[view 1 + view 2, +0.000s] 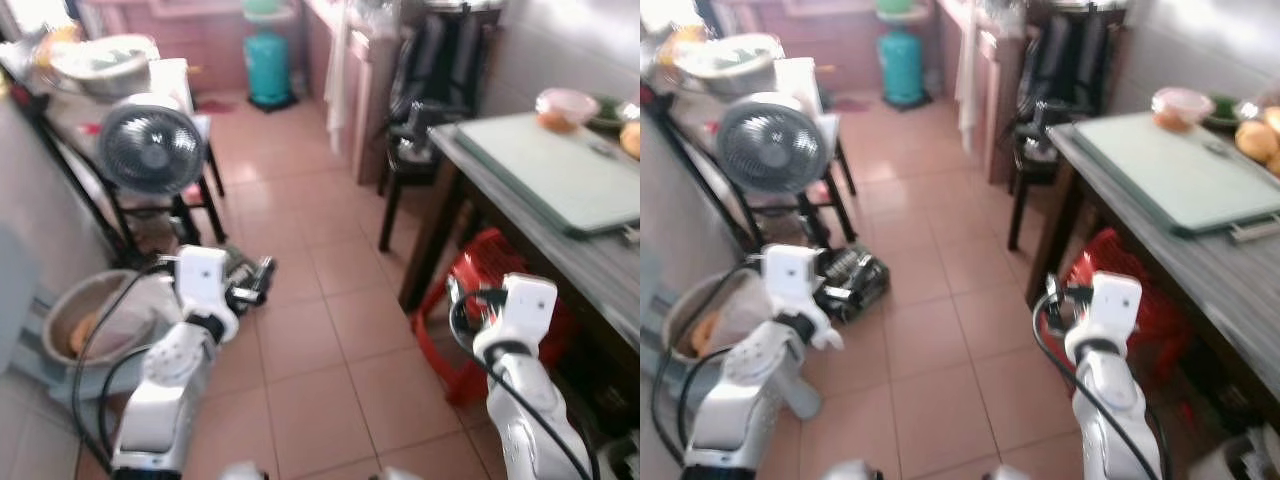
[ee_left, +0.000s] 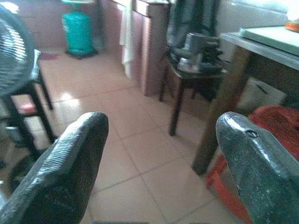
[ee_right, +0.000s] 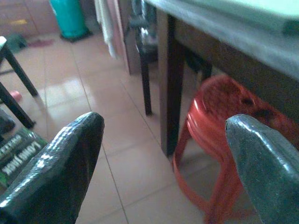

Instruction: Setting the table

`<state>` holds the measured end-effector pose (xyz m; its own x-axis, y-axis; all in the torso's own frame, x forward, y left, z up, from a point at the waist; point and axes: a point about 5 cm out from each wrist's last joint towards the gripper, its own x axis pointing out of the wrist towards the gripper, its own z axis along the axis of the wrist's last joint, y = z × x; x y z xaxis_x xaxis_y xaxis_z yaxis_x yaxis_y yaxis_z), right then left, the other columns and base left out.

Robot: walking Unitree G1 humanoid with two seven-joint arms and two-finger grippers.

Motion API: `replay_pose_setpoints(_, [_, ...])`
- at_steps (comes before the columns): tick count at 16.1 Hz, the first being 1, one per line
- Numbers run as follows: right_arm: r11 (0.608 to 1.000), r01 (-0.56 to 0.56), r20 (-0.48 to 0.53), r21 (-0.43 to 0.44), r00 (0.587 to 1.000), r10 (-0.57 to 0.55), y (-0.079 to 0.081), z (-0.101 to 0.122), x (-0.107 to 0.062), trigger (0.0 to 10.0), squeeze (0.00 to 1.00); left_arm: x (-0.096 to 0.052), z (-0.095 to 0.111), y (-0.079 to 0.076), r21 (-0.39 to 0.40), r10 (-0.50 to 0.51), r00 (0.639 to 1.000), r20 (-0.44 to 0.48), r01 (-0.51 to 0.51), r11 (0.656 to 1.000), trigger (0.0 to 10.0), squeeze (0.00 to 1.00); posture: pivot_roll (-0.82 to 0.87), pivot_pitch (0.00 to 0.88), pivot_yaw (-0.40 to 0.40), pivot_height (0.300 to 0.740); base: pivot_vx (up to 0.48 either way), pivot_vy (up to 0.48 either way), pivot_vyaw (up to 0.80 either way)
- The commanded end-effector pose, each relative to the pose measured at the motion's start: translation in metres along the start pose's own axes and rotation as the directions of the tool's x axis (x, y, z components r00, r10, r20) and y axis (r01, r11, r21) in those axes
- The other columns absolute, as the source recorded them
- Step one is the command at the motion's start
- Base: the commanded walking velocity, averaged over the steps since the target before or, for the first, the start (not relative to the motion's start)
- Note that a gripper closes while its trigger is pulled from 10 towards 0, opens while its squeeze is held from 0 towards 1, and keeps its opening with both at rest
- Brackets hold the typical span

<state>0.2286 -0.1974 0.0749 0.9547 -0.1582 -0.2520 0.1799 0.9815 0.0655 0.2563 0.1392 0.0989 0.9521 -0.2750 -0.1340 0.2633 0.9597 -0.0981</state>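
On the robot's right, ahead: the table [image 1: 590, 265], dark-legged with a grey top, running away from the camera along the right wall.
Table load: a pale green board [image 1: 555, 170] lies flat on it; a pink-rimmed bowl [image 1: 1181, 106] stands at the far end, with round orange items [image 1: 1258, 140] just beside the board's far corner. Details are blurred.
Under the table: a red stool [image 3: 219, 126], near the front leg.
Right tool [image 3: 159, 163]: fingers spread wide, holding nothing, beside the table's near leg and at about the height of its top.
Left tool [image 2: 159, 163]: fingers likewise spread and empty, held over the tiled floor [image 1: 320, 330], well apart from the table.
Governing relation: the table lies forward and to the right of both tools, its long axis running away from the robot; the right arm is clearly nearer.
Judgement: no tableware is in hand; the task appears to be at approach stage.
Surroundings: a fan [image 1: 150, 148] on a rack to the left, a teal gas cylinder [image 1: 266, 62] at the far wall.
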Motion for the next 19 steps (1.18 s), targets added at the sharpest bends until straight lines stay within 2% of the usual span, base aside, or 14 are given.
replay_pose_setpoints(1, [1.000, -0.008, 0.016, 0.014, 1.000, 0.008, 0.004, 0.003, 0.002, 10.0, 0.00, -0.004, -0.007, 0.008, 0.011, 0.025, 0.999, -0.030, -0.025, 1.000, 10.0, 0.00, 0.01, 0.000, 0.002, 0.740, 0.000, 0.000, 0.00])
replay_pose_setpoints(4, [0.999, 0.011, 0.012, 0.031, 1.000, -0.011, 0.003, 0.002, 0.004, 10.0, 0.00, 0.005, -0.001, 0.006, 0.017, 0.017, 1.000, -0.002, -0.017, 1.000, 10.0, 0.00, 0.00, 0.000, 0.016, 0.740, 0.000, 0.000, -0.27])
replay_pose_setpoints(5, [1.000, 0.000, 0.032, 0.030, 0.999, -0.001, 0.006, 0.007, 0.007, 10.0, 0.00, 0.009, 0.006, 0.005, 0.025, 0.001, 1.000, 0.028, -0.002, 1.000, 10.0, 0.00, 0.00, 0.000, 0.024, 0.740, 0.000, 0.000, 0.00])
replay_pose_setpoints(6, [0.999, -0.012, 0.064, 0.037, 0.998, 0.010, 0.011, 0.015, 0.013, 10.0, 0.00, 0.013, 0.015, 0.007, -0.030, -0.006, 0.999, 0.050, 0.008, 1.000, 10.0, 0.00, 0.00, 0.000, 0.027, 0.740, 0.000, 0.000, 0.00])
replay_pose_setpoints(7, [0.999, -0.022, 0.079, 0.040, 0.997, 0.018, 0.015, 0.019, 0.015, 10.0, 0.00, 0.015, 0.019, 0.008, -0.052, -0.029, 0.997, 0.068, 0.032, 0.998, 10.0, 0.00, 0.00, 0.000, 0.028, 0.740, 0.000, 0.000, -0.80])
replay_pose_setpoints(10, [0.999, -0.018, 0.070, 0.044, 0.997, 0.015, 0.014, 0.016, 0.014, 10.0, 0.00, 0.014, 0.014, 0.011, -0.025, -0.005, 0.999, 0.048, 0.006, 1.000, 10.0, 0.00, 0.00, 0.000, 0.022, 0.740, 0.000, 0.000, 0.00])
replay_pose_setpoints(15, [0.999, -0.012, 0.060, 0.048, 0.998, 0.009, 0.012, 0.014, 0.014, 10.0, 0.00, 0.015, 0.012, 0.011, -0.025, 0.009, 0.999, 0.049, -0.007, 1.000, 10.0, 0.00, 0.00, 0.000, 0.014, 0.740, 0.000, 0.357, -0.80])
replay_pose_setpoints(19, [0.999, -0.015, 0.067, 0.047, 0.998, 0.012, 0.013, 0.016, 0.016, 10.0, 0.00, 0.017, 0.014, 0.011, -0.023, 0.014, 0.998, 0.060, -0.013, 1.000, 10.0, 0.00, 0.00, 0.000, 0.012, 0.740, 0.000, 0.000, -0.80])
